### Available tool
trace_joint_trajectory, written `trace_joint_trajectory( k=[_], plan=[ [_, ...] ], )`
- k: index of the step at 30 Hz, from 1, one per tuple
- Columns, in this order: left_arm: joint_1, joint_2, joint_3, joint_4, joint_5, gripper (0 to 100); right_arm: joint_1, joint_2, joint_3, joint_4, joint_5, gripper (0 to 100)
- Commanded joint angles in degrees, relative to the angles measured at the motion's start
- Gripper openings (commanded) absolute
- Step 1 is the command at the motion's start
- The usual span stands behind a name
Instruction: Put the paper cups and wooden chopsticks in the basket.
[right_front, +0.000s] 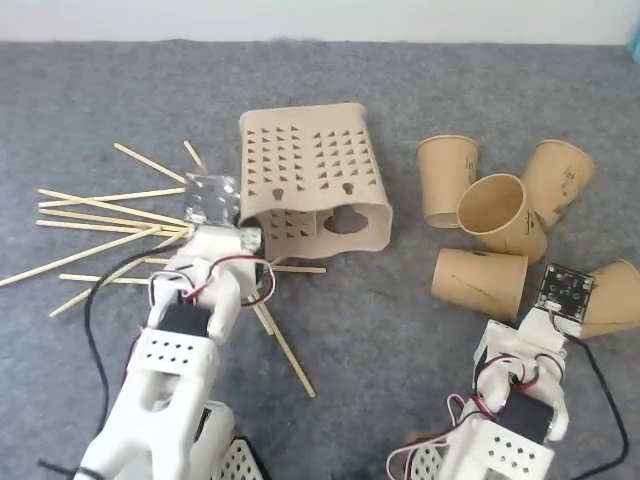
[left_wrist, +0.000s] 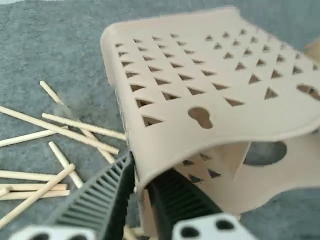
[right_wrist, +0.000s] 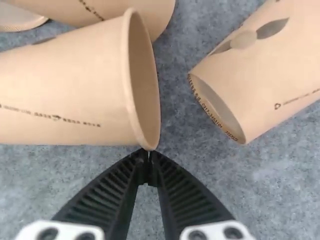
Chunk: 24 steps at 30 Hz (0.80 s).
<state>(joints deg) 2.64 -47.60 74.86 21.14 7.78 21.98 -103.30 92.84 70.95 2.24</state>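
The left gripper (left_wrist: 141, 172) is pinched narrow on the wall edge of the basket (left_wrist: 210, 80), which lies tipped on its side on the bench (right_front: 350, 330). Chopsticks (left_wrist: 65, 131) lie scattered beside it. The right gripper (right_wrist: 148, 159) is closed, its tips touching the rim of a paper cup (right_wrist: 65, 95) that lies on its side among the other cups (right_front: 490, 215).

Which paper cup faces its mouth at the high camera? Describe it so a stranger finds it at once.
Find the perforated beige basket lying on its side on the grey carpet. To its right in the high view lie five paper cups. The middle cup alone turns its round open mouth towards the camera.
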Motion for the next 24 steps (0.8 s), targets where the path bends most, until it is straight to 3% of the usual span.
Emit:
trace_joint_trajectory(
  k=[1,7,12,16,24],
  plan=[
    [0.53,-0.09,-9.54,4.57,6.42,1,0.75,-0.48,-0.35,-0.92,0.70,0.7],
    [2.55,0.53,-27.82,25.85,11.69,1,0.75,-0.48,-0.35,-0.92,0.70,0.7],
    [7.47,0.79,-41.71,37.80,11.96,1,0.75,-0.48,-0.35,-0.92,0.70,0.7],
    [8.18,7.82,-50.15,42.29,12.04,1,0.75,-0.48,-0.35,-0.84,0.70,0.7],
    [4.48,25.23,-65.63,42.37,15.38,1,0.75,-0.48,-0.35,-0.84,0.79,0.7]
  ],
)
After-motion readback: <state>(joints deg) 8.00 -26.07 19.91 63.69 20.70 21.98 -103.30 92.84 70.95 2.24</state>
